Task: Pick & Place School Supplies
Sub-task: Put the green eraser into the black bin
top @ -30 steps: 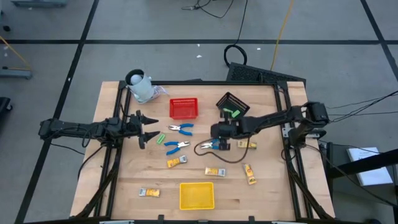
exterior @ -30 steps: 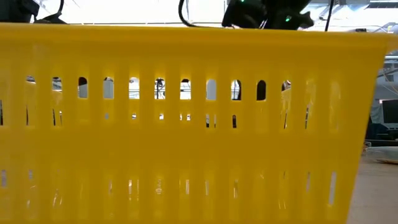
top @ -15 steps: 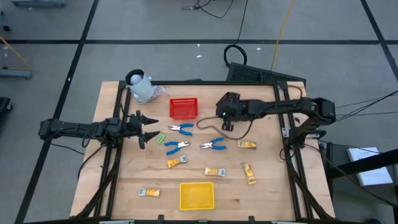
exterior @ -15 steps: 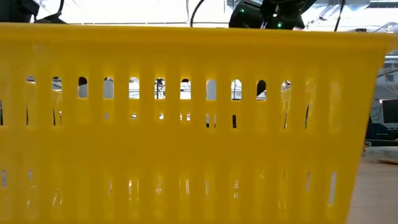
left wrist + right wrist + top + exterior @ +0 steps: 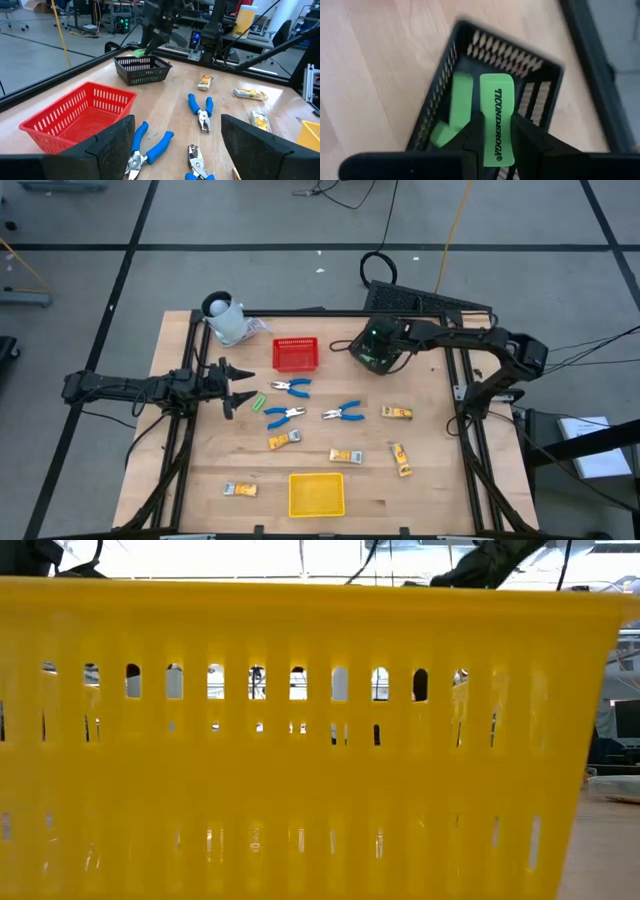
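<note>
The right gripper point(image 5: 496, 131) holds a green block point(image 5: 496, 117) above the black basket point(image 5: 535, 70), where two other green blocks lie. The left gripper point(image 5: 238, 387) waits wide open near the table's left edge.

You see a pale wood table point(image 5: 430, 470) with visible grain and a matt finish. The red basket point(image 5: 75, 117) and yellow basket point(image 5: 300, 740) look like smooth, slotted plastic. The pliers point(image 5: 201, 111) pair bare metal tips with glossy blue grips. The green block point(image 5: 496, 120) looks matt, printed in black.
</note>
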